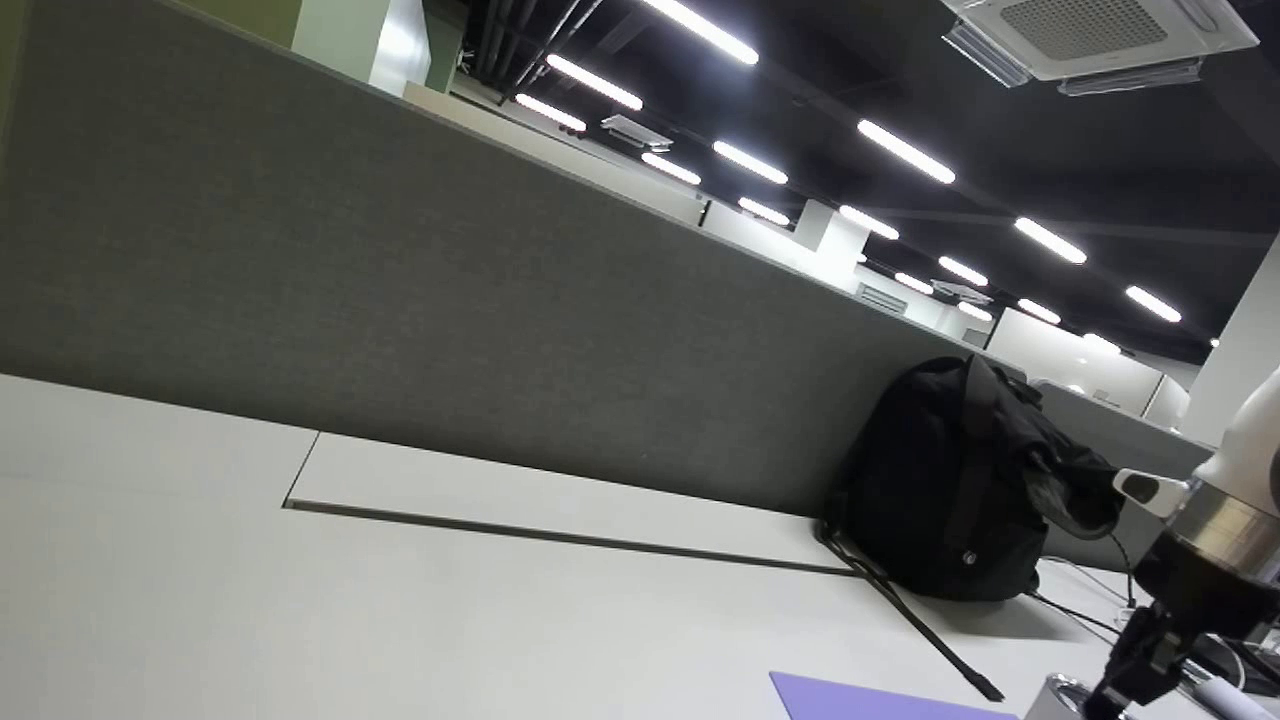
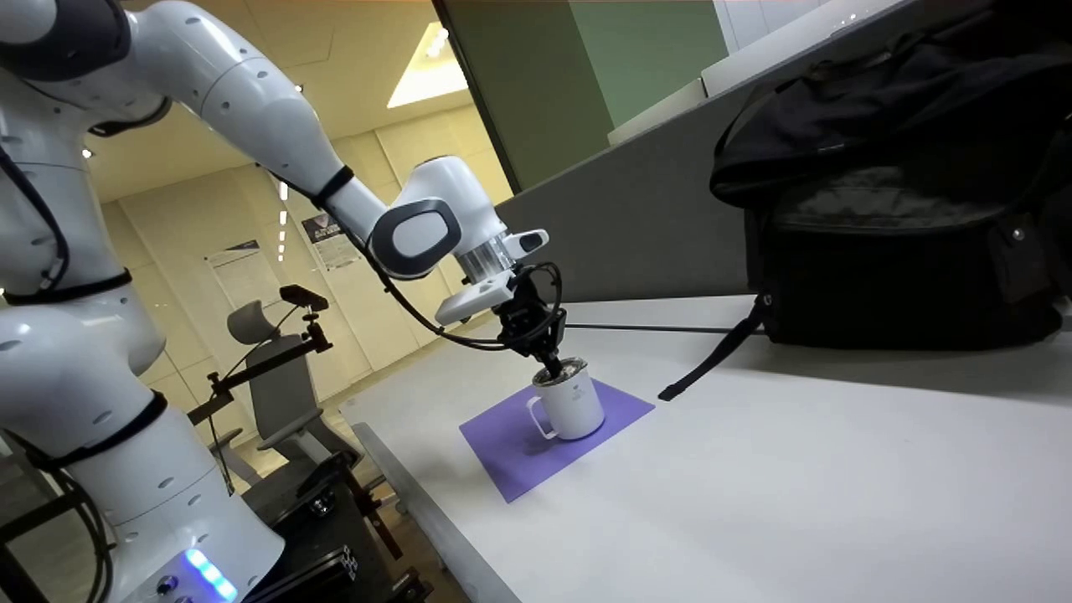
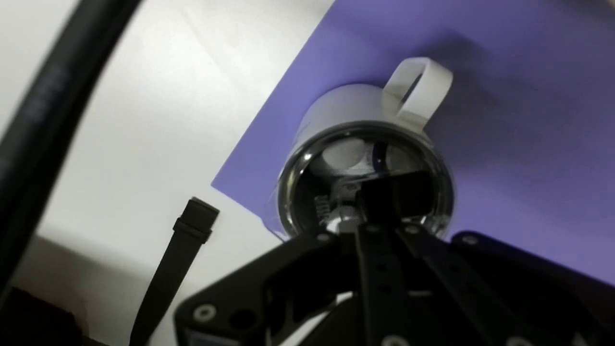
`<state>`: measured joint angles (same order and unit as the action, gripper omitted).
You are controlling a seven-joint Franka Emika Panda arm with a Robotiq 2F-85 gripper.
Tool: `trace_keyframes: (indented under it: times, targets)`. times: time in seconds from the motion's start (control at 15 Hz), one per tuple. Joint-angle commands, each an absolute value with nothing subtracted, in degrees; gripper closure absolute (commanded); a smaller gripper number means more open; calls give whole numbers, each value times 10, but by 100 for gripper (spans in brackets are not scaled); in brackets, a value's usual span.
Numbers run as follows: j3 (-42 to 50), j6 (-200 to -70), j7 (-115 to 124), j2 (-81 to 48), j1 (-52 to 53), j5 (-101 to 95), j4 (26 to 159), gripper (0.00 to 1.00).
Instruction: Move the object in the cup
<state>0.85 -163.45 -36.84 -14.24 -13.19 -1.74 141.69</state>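
White and upright, the cup (image 2: 573, 409) stood on a purple sheet (image 2: 519, 461) below the centre of an exterior view, the fingers of the gripper (image 2: 553, 367) together at its mouth, any object inside or gripped indiscernible, and a sideways pull risked toppling it.

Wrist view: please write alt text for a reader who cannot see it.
A black gripper reaches from the bottom edge into a white cup on a purple sheet. At left, a black strap lies on a white table.
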Motion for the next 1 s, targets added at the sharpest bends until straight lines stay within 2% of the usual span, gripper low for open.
trace_keyframes:
  times: [0.0,0.33,0.47,0.53,0.6,0.93]
  targets:
    - [-13,-1602,-372,-142,-153,29,1398,100]
    - [3,-1593,-347,-104,-142,25,1384,100]
    - [3,-1524,-342,-72,-139,34,1364,100]
    - [1,-1481,-347,-59,-138,50,1351,84]
    - [4,-1432,-353,-49,-135,63,1338,72]
    - [39,-1247,-336,-2,-116,68,1270,38]
